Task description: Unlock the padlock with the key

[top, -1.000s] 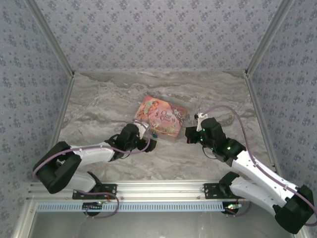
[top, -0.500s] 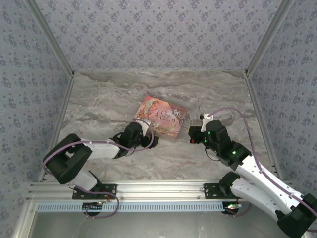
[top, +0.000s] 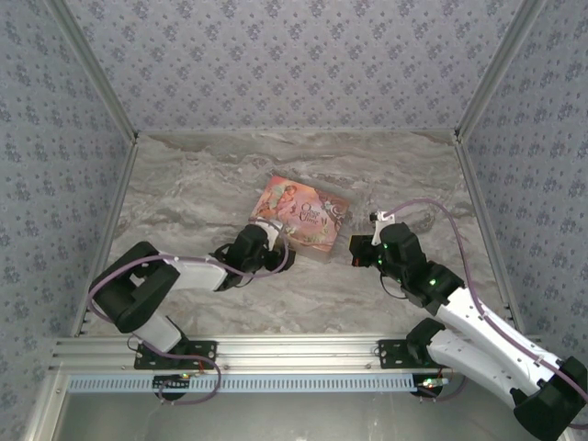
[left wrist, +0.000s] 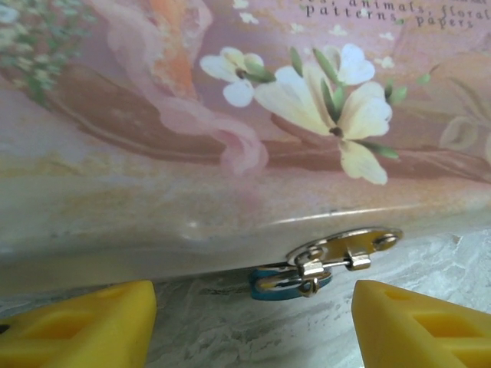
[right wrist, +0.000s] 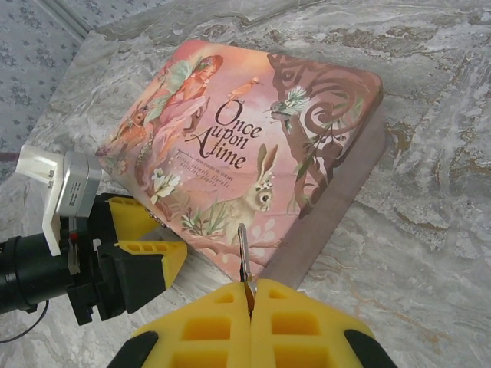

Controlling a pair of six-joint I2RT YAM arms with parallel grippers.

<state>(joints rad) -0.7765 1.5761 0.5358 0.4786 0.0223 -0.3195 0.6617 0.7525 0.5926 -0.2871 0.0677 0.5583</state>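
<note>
Yellow is the colour of the right claw [right wrist: 250, 295]. It is squeezed tight and pinches a thin metal key [right wrist: 242, 253]. The key sticks straight out of the tips. It points at the pink box [right wrist: 253, 146], toward the near side with the rabbit picture. I cannot tell if the key touches the box.

The left claw [left wrist: 253, 297] is spread wide and holds nothing. Its two yellow fingers [left wrist: 77, 326] sit low on the table [left wrist: 230, 337], one on each side. Just past them, in the gap, is the tiny blue padlock [left wrist: 270, 284]. It is at the near edge of the box. It hangs from a shiny metal clasp [left wrist: 345, 249] on the side of the box. Neither finger touches the padlock. The flowers painted on the lid are right above it.

From above, the box lies flat near the middle of the grey marble table. It is turned at a slant. The left claw is at its near left edge. The right claw is just beside its near right corner. The two arms reach in from the near edge of the table, one from each side. Walls with little blue flowers [top: 276, 55] stand around the table.
</note>
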